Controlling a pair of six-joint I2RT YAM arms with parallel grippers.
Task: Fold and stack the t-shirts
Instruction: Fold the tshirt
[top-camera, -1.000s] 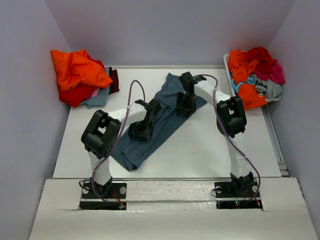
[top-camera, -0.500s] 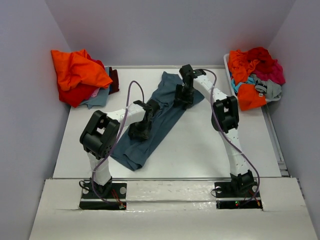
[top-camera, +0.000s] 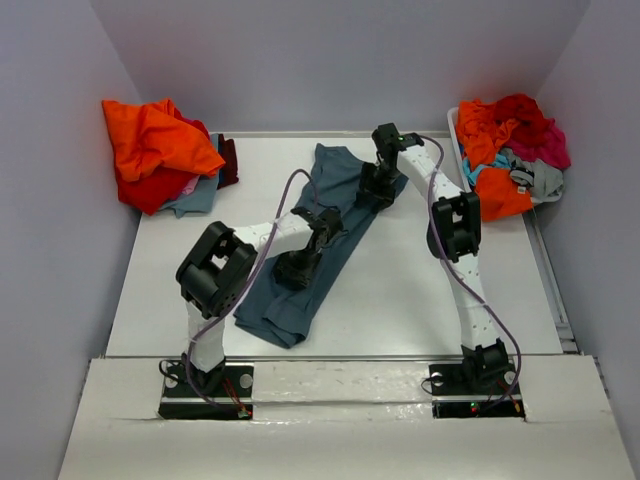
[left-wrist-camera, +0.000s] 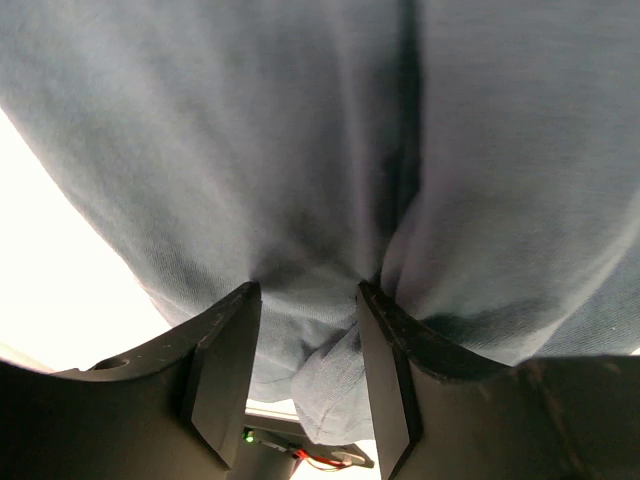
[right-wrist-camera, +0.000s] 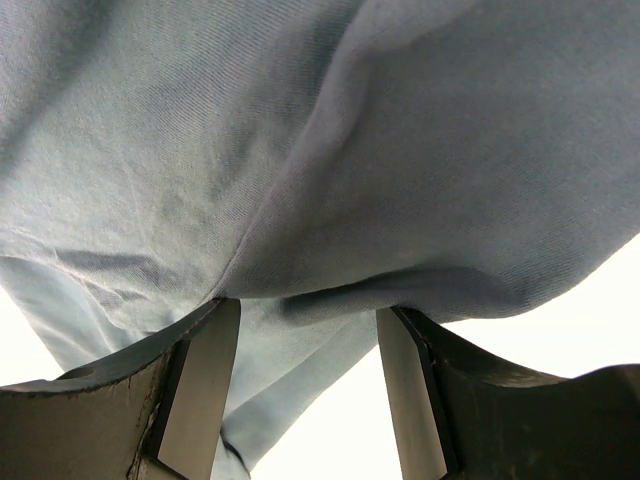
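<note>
Top view: the slate-blue t-shirt (top-camera: 280, 305) lies as a long diagonal strip mid-table (top-camera: 420, 290). The left end effector (top-camera: 300, 268) sits on its middle and the right end effector (top-camera: 378, 190) near its far end, probably to pull it straight. There is open room to the right. The left pile (top-camera: 150, 150) and right pile (top-camera: 505, 140) crowd the far corners.

Left wrist: the fingers (left-wrist-camera: 225, 365) stand apart on the cloth.

Right wrist: the fingers (right-wrist-camera: 205, 385), set wider, stand open at a ridge of cloth, and its edge hangs free.
</note>
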